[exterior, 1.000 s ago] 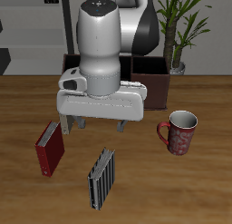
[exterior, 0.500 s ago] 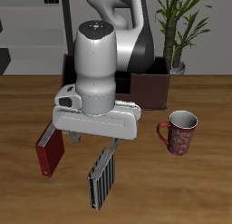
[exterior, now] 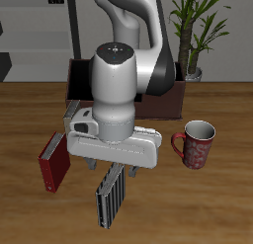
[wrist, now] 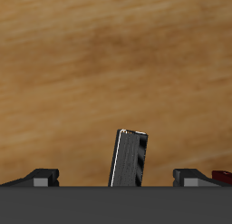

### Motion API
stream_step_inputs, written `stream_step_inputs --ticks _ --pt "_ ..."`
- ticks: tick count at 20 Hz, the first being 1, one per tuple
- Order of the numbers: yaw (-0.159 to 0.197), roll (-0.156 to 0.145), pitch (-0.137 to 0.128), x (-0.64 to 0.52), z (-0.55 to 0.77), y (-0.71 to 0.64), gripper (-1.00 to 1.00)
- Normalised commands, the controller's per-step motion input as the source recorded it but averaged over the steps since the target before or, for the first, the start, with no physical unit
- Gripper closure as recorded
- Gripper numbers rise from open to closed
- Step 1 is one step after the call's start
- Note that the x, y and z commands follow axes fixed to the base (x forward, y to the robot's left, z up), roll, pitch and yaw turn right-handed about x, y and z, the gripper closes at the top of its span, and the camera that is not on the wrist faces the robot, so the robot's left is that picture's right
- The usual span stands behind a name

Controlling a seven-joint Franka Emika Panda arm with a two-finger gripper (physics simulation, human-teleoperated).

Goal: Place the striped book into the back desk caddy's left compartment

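The striped book [exterior: 111, 199], thin with black and pale grey stripes, stands on edge on the wooden table near its front edge. It also shows in the wrist view [wrist: 132, 158], between my two fingertips. My gripper [exterior: 113, 169] hangs open just above the book's top end, one finger [exterior: 131, 172] visible on each side of it. It holds nothing. The back desk caddy [exterior: 163, 94], a dark maroon-brown open box, stands at the table's back, mostly hidden behind my arm. Its left compartment is partly visible beside the arm.
A dark red book [exterior: 55, 161] stands on the table close beside the gripper body; its corner shows in the wrist view [wrist: 222, 177]. A red patterned mug [exterior: 196, 143] stands beside the caddy. A potted plant [exterior: 194, 31] stands at the back.
My gripper has moved toward the table's front edge and lower, from behind the striped book to right over its top end. The books and mug have not moved.
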Motion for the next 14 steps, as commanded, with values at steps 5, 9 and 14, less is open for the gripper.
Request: stream_step_inputs --ticks 5,9,14 --pt "-0.034 -0.005 0.013 0.06 -0.21 -0.01 -1.0" --pt "-0.011 -0.018 0.011 0.01 -0.15 0.0 -1.0" --pt "-0.019 -0.01 0.02 0.01 -0.19 -0.01 -1.0"
